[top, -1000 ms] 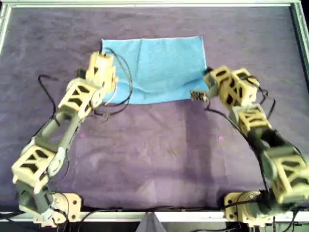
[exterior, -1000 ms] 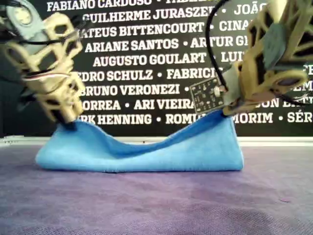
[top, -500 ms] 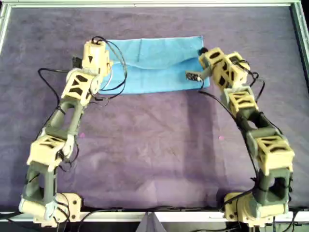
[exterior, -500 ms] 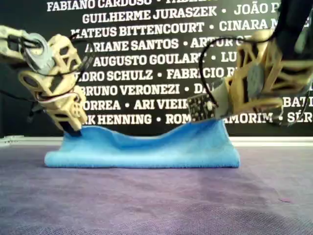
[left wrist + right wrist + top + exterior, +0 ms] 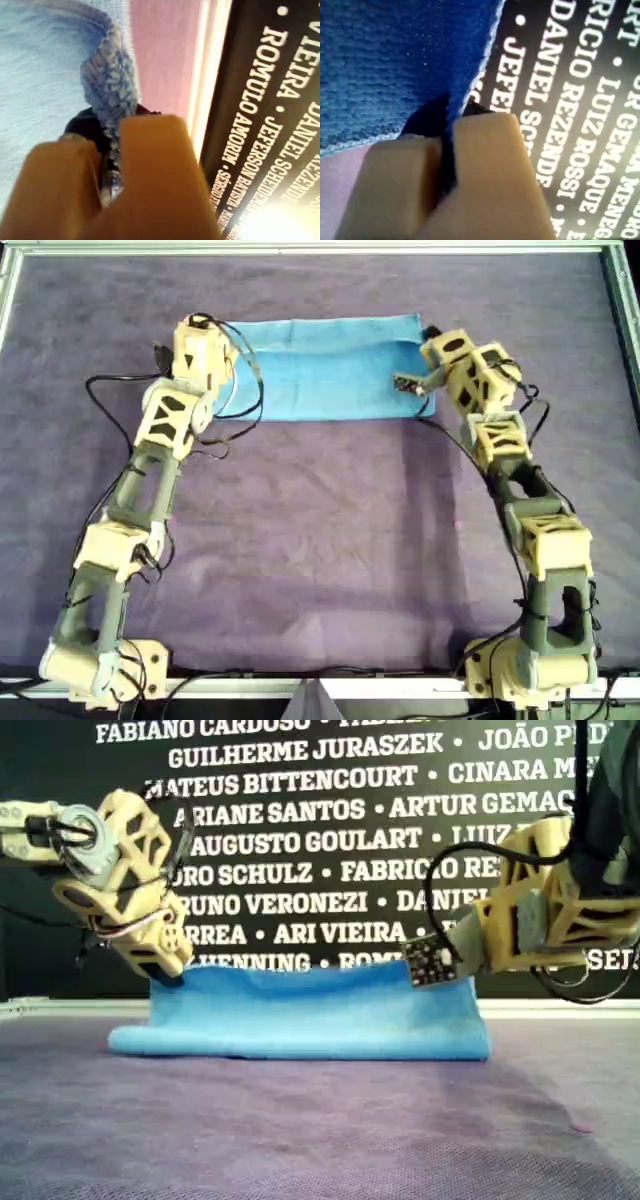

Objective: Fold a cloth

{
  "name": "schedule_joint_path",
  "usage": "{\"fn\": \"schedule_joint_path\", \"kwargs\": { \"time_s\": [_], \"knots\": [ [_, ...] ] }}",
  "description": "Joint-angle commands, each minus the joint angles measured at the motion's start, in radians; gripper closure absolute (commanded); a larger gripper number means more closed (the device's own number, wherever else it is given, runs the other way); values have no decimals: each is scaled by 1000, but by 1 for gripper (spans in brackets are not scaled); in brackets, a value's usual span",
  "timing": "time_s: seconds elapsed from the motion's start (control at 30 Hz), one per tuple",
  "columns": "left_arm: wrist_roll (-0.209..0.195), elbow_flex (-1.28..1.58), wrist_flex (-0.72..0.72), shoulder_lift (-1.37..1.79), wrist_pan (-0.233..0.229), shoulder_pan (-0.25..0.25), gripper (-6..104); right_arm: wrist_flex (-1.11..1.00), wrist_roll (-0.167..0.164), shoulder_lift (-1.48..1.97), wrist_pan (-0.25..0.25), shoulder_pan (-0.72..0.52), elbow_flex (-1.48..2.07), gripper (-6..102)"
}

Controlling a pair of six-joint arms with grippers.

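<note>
Ok, both pincers are clamping the cloth (image 5: 330, 375). My first pincer (image 5: 112, 145) is pinching a bunched hem at the cloth's left end in the overhead view. My second pincer (image 5: 451, 127) is gripping the edge at its right end. The cloth is lying as a folded band on the purple sheet (image 5: 320, 540) covering the counter, close to the far rail. Both held corners are sitting slightly raised, in front of the name banner (image 5: 300, 840).
</note>
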Motion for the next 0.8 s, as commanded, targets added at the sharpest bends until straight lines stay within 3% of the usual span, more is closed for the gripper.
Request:
{"fn": "schedule_joint_path", "kwargs": {
  "time_s": [0.0, 0.1, 0.17, 0.3, 0.4, 0.57, 0.77],
  "knots": [
    [9, -98, -12, 14, 5, 18, 95, -34, -5, 32, -2, 6, -80, 94],
    [9, -103, -12, -11, 5, 18, 93, -34, 8, 31, 6, 9, -80, 91],
    [9, -103, -12, -21, 5, 20, 85, -34, 11, 31, -3, 9, -75, 82],
    [9, -103, -12, -31, -12, 20, 55, -34, -5, 11, -3, 9, -80, 57],
    [9, -101, -12, -32, -12, 20, 35, -32, -5, 11, 9, 3, -80, 45],
    [9, -103, -12, -23, -5, 48, 15, -32, -5, 12, 11, -14, -80, 41],
    [-2, -110, -12, -31, -14, 54, 8, -32, -5, 32, 11, -18, -80, 40]
  ]
}}
